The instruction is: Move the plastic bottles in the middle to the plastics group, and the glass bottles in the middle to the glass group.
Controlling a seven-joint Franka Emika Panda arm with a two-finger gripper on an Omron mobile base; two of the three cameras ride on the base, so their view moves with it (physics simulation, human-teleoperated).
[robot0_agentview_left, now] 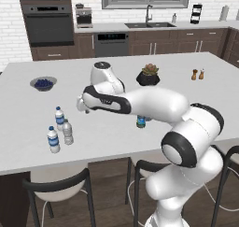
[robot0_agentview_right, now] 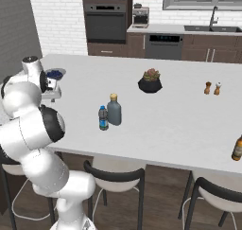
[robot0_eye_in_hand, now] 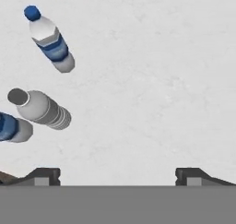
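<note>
Three small bottles stand together on the white island's left part. Two are blue-capped, blue-labelled water bottles (robot0_agentview_left: 59, 117) (robot0_agentview_left: 53, 139); the third is a clear greyish unlabelled plastic bottle (robot0_agentview_left: 68, 132) between them. My gripper (robot0_eye_in_hand: 117, 177) hovers above the counter just right of this cluster, open, with nothing between its fingertips (robot0_eye_in_hand: 44, 176). In the hand view the unlabelled bottle (robot0_eye_in_hand: 40, 109) lies left of the fingers, with one water bottle (robot0_eye_in_hand: 50, 39) beyond it. Mid-counter stand a dark bottle with a blue-green label (robot0_agentview_right: 103, 118) and a taller grey glass bottle (robot0_agentview_right: 114, 110), side by side.
A potted succulent (robot0_agentview_left: 148, 75) sits mid-island. A bowl of blueberries (robot0_agentview_left: 43, 83) is at the far left, salt and pepper shakers (robot0_agentview_left: 198, 74) at the right. A brown bottle (robot0_agentview_right: 237, 148) stands at the right edge. Stools (robot0_agentview_right: 116, 177) line the near side.
</note>
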